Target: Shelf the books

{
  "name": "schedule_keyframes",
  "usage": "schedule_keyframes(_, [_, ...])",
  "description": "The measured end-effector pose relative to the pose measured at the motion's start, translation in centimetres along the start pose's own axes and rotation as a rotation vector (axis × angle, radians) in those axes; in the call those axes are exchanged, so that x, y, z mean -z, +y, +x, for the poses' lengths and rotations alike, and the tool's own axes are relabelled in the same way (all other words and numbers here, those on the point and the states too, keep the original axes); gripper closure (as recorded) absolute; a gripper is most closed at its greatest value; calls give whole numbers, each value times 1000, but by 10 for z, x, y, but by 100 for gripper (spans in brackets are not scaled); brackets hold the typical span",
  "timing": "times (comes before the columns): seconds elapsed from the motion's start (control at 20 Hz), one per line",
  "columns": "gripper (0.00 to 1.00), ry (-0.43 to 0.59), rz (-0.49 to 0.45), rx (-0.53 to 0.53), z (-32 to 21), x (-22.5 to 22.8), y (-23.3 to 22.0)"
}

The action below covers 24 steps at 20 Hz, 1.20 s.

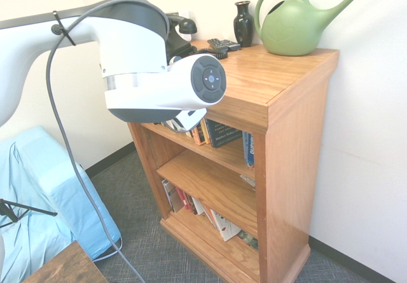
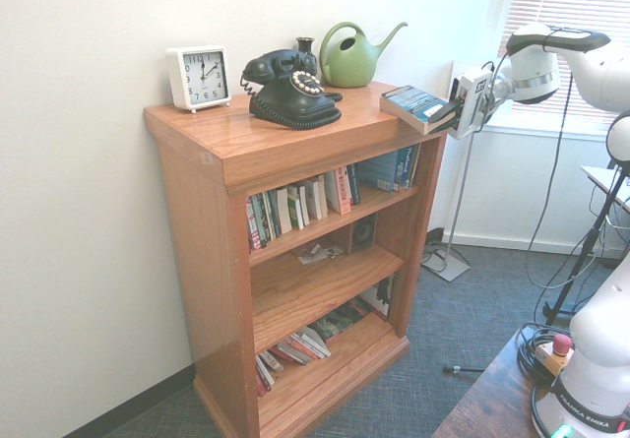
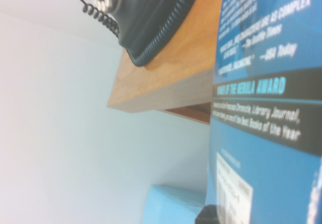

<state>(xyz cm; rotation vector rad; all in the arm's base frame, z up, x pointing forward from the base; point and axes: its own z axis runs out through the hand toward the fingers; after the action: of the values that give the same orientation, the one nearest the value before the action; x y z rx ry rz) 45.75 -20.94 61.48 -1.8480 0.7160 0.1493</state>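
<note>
Office corner, pale walls, grey carpet; items entered by size.

1. Shelf: honey wood bookcase with broad flat top and three open levels, lying just ahead of and below the gripper, which reaches its top corner from the window side.
2. Green watering can: on the top, beyond the gripper, toward the wall.
3. Black telephone: on the top, further along from the gripper than the book.
4. Blue paperback: lying flat, one end clamped in the gripper, the far end over the top's corner; whether it rests on the wood or is just clear cannot be told.
5. White clock: furthest from the gripper, at the opposite end.

Step judged in hand: book gripped and being taken off the top, not yet shelved. Next move likely calls for drawing it clear, lowering it, standing it upright and sliding it into the gap in the upper row of spines.
</note>
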Motion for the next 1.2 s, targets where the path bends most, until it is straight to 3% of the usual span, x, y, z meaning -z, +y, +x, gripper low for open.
schedule_keyframes(0.4, [100,157,-155,49,-51,-5,16])
schedule_keyframes(0.85, [100,423,-276,74,-145,4,21])
schedule_keyframes(1.2, [100,603,-379,-56,-168,-3,48])
